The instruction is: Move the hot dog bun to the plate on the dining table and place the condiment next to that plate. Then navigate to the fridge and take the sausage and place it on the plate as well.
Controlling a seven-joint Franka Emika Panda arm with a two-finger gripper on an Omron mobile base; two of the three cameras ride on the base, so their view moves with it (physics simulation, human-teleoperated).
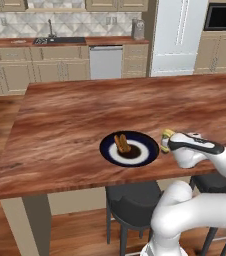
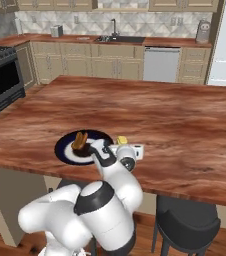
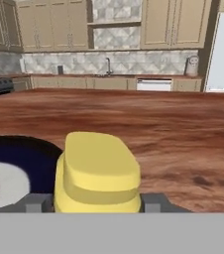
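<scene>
The pincer (image 1: 166, 141) is seen low over the wooden surface (image 1: 85, 110), just to the right of the plate (image 1: 129, 148) in the left base view. Between its two finger tips (image 3: 34, 202) a yellow condiment bottle (image 3: 96, 173) is enclosed; in the hand view the bottle stands squarely between them, a tip pressed against each of its sides, so the pincer is judged to be closed around the condiment at about half its spread. Whether the bottle's base is resting on the surface cannot be told.

In the left base view the yellow top of the condiment (image 1: 167, 134) is seen at the front of the hand, just beside the plate's right rim. In the right base view the same yellow cap (image 2: 121, 141) is seen above the wrist, near the plate (image 2: 65, 145).

The plate is dark blue with a white ring and a dark brown centre, and the hot dog bun (image 1: 122, 143) is lying on it, near its middle. The plate is set close to the near edge of the surface. Dark stools (image 1: 133, 200) are tucked below that edge.
</scene>
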